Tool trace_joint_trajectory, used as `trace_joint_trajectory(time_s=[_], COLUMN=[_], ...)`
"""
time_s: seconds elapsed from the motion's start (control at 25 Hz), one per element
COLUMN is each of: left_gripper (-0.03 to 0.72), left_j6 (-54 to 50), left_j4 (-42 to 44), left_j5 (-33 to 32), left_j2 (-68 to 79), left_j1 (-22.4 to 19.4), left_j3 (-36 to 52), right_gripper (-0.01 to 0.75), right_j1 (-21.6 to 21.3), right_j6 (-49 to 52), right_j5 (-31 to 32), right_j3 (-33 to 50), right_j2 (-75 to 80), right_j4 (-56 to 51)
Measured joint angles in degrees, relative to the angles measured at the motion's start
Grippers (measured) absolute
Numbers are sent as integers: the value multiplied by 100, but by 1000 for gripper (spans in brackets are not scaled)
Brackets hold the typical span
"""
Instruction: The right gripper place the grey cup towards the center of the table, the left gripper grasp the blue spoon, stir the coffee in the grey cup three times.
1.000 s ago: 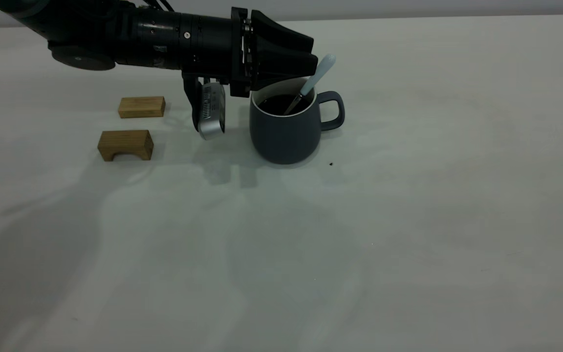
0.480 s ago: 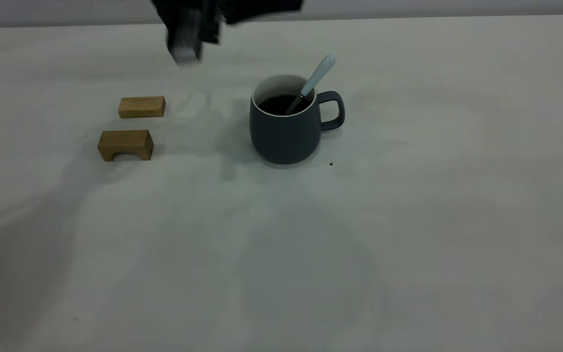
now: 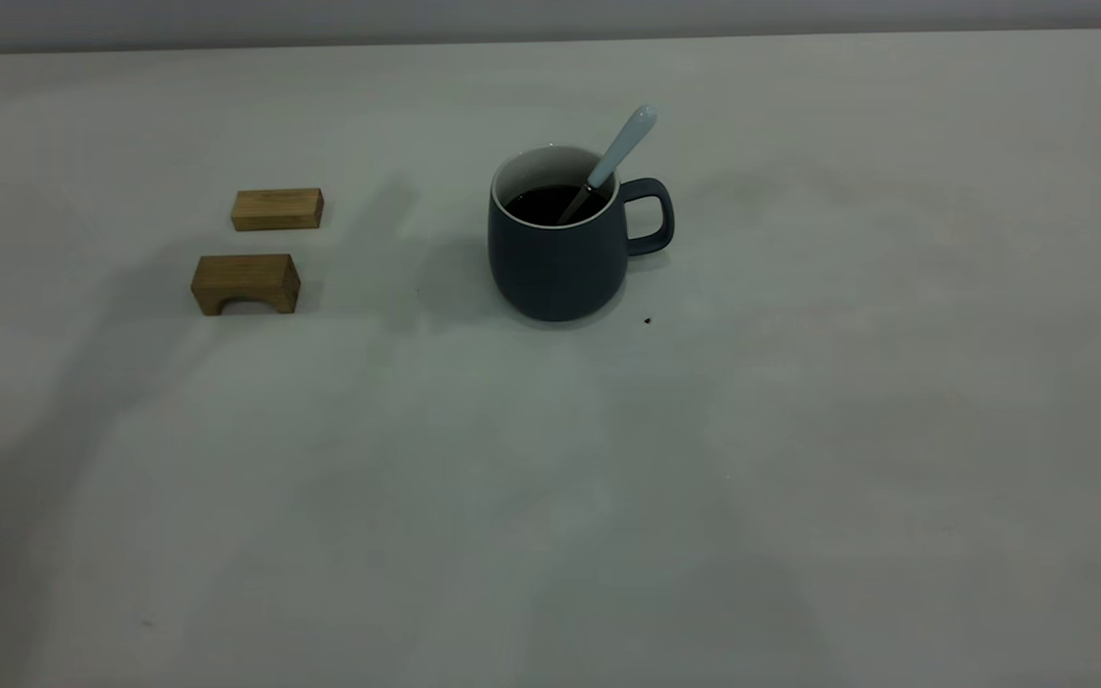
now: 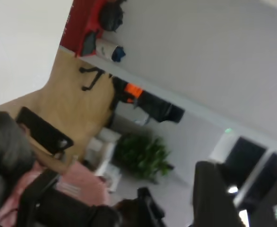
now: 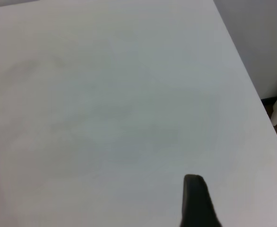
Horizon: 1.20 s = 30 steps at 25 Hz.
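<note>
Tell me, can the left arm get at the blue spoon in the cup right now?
Probably yes. The blue spoon leans out of the grey cup with its handle free, and nothing stands near it. The left gripper is out of the exterior view, though, so it must come back down first.

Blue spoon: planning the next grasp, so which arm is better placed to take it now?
Right, tentatively: the blue spoon leans toward the handle of the grey cup, on the right arm's side, and the right claw faces the table, while the left wrist camera faces the room.

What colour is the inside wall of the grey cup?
White inside the grey cup, above the coffee; clearest in the exterior view.
</note>
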<state>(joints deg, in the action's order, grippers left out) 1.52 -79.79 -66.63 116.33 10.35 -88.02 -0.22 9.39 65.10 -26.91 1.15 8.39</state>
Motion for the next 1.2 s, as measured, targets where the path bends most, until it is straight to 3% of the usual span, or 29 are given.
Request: trace_joint_trajectory(time_s=[0.24, 0.44, 0.64, 0.88, 1.04, 1.2], left_gripper=[436, 436, 436, 436, 436, 436], left_j6=[1166, 2435, 2583, 2635, 2635, 2615], left_j4=[147, 1177, 1860, 3221, 4286, 5120], left_j5=[339, 199, 293, 945, 964, 1050], left_j2=[-824, -1871, -3021, -4355, -5298, -6286], left_j1=[-41, -552, -1366, -2380, -2706, -2746], left_j3=[0, 35, 389, 1141, 1968, 2954], right_gripper=[510, 510, 510, 510, 510, 510], right_j1=[0, 0, 0, 0, 0, 0], right_j6=[0, 0, 0, 0, 0, 0], right_j5=[0, 0, 0, 0, 0, 0], right_j3=[0, 0, 0, 0, 0, 0], right_j2=[0, 0, 0, 0, 0, 0], right_j4=[0, 0, 0, 0, 0, 0])
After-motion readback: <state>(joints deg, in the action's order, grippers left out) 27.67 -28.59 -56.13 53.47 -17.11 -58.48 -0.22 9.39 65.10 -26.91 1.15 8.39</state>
